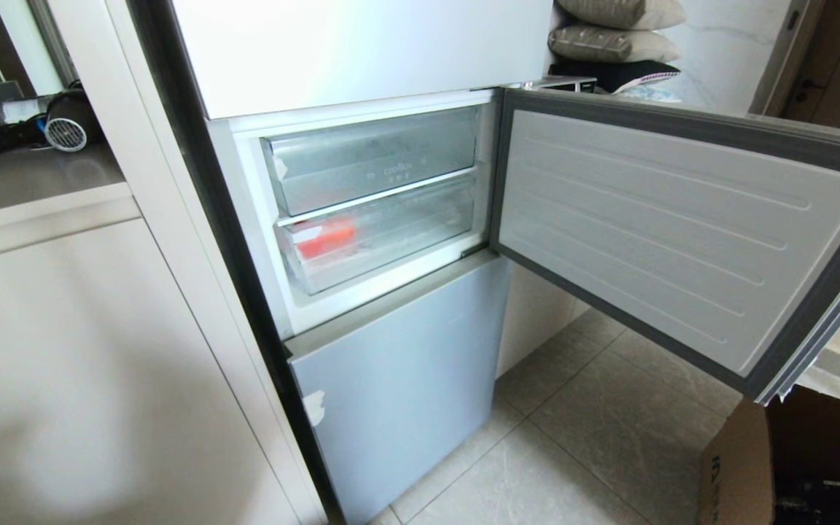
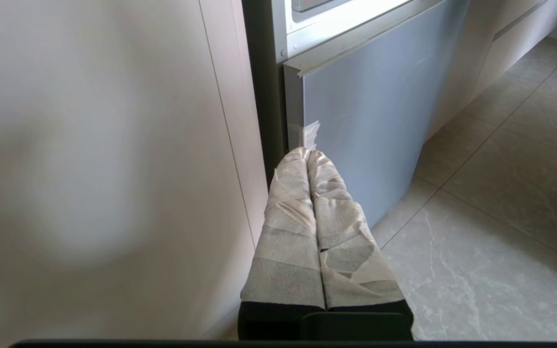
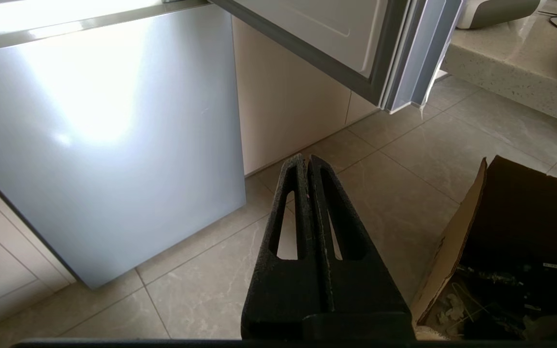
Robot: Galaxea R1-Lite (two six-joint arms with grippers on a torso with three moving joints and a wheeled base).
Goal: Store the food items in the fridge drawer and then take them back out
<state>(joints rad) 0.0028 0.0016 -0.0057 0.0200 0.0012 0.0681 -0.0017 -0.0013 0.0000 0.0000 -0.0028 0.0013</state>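
**Drawer shut, food inside: open it cleanly before reaching in**

In the head view the fridge door (image 1: 682, 233) stands swung wide at 3 o'clock. The fridge drawer (image 1: 383, 237) sits pushed in, just below the clear bin (image 1: 372, 157) with faint lettering. A red food item (image 1: 327, 237) shows through the drawer's frosted front, toward its 9 o'clock end; other pieces cannot be made out.

Neither arm shows in the head view. The left gripper (image 2: 307, 153), its fingers wrapped in tape, is pinched together and empty, low beside the lower fridge door (image 2: 370, 121). The right gripper (image 3: 306, 159) is likewise pressed closed on nothing, over the tiled floor (image 3: 404, 159), with a cardboard box (image 3: 457, 241) at 4 o'clock.

Judging from this, the drawer likely needs pulling next: part the fingers, rise to its front lip, hook near the middle, and draw straight out so it does not skew.
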